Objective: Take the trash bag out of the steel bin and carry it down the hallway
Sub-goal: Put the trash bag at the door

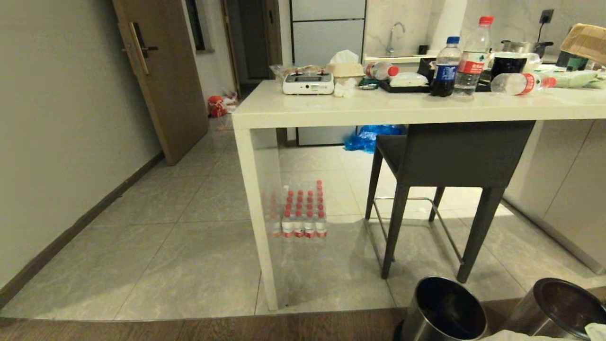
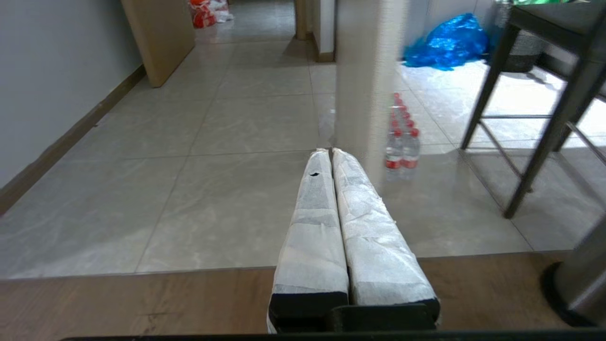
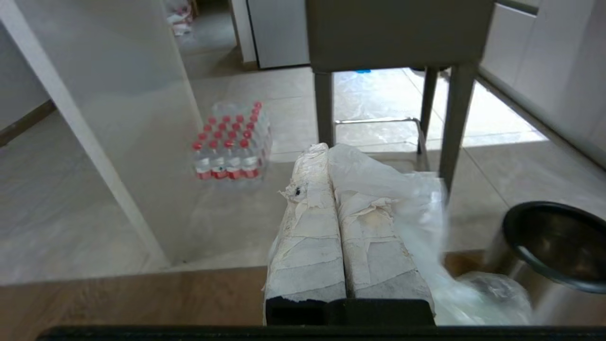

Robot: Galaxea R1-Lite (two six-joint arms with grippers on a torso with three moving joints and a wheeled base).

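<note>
A Pepsi label is recognisable on one of the table bottles (image 1: 445,66).

Tiled floor (image 1: 189,265) — bottle pack (image 1: 303,213), stool (image 1: 450,156)

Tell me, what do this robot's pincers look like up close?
Each gripper has two long, flat fingers wrapped in whitish tape or cloth, fixed to a black base. The left gripper looks fairly clean, with one small dark hole near a tip. The right gripper's wrapping is grubbier, yellow-stained and frayed. No cables or markings show.
</note>
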